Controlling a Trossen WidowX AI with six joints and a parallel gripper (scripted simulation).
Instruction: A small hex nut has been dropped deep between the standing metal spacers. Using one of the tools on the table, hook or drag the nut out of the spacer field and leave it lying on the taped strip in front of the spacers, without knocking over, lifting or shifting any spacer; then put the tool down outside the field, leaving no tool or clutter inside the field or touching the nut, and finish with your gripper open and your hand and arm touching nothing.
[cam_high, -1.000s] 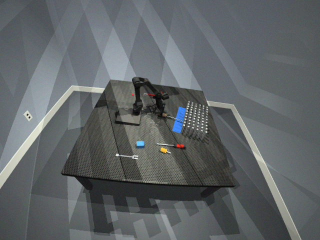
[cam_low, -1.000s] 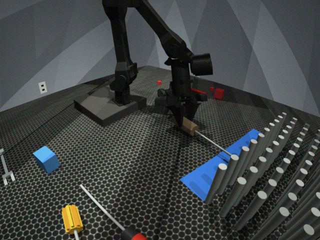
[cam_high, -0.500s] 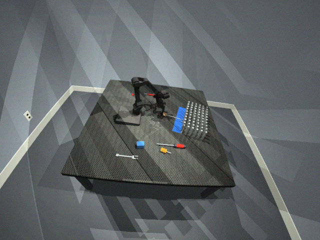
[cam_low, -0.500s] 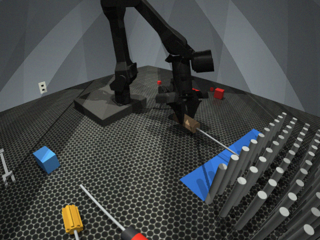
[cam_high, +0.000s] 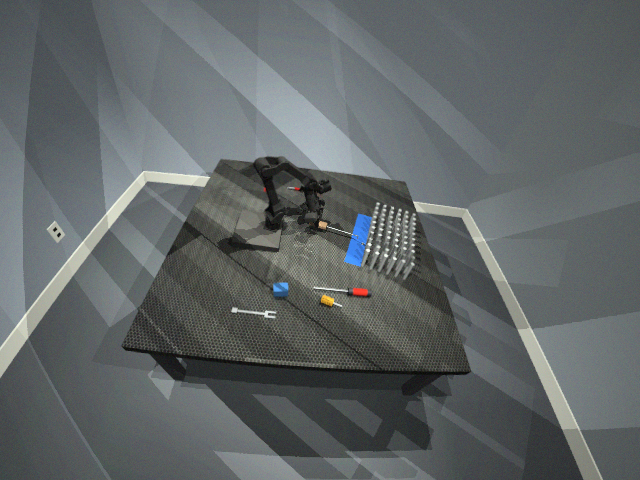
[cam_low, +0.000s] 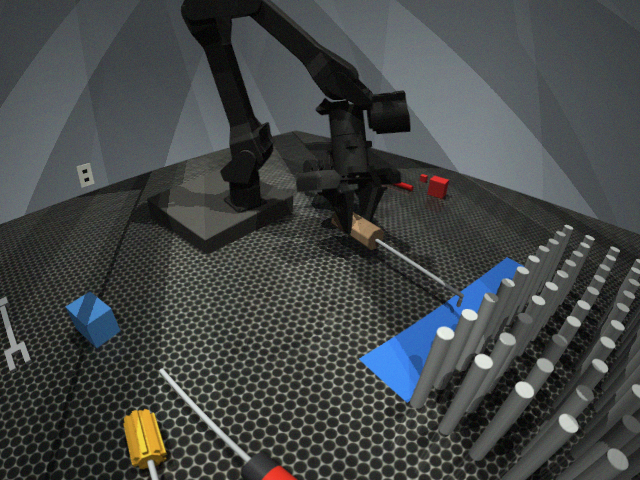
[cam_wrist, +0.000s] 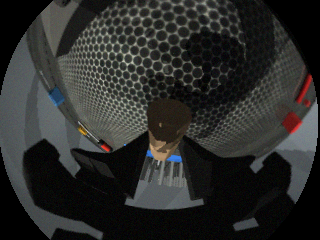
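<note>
My gripper (cam_high: 316, 223) (cam_low: 355, 223) is shut on the wooden handle (cam_high: 322, 225) (cam_low: 367, 231) (cam_wrist: 169, 120) of a hook tool, low over the table. Its thin metal shaft (cam_high: 338, 230) (cam_low: 413, 263) points at the spacer field. The bent hook tip (cam_low: 459, 299) hangs over the blue taped strip (cam_high: 354, 255) (cam_low: 392, 356) (cam_wrist: 175, 158), just in front of the first row, and looks slightly raised above its shadow. The grey metal spacers (cam_high: 408, 269) (cam_low: 426, 369) stand upright in rows. I cannot make out the nut with certainty in any view.
A blue block (cam_high: 280, 289) (cam_low: 93, 320), a red-handled screwdriver (cam_high: 360, 292) (cam_low: 279, 473), a stubby yellow-handled tool (cam_high: 326, 300) (cam_low: 144, 438) and a grey forked tool (cam_high: 252, 312) lie to one side. A red block (cam_low: 437, 187) (cam_wrist: 292, 122) and a red tool (cam_low: 404, 186) lie behind the gripper.
</note>
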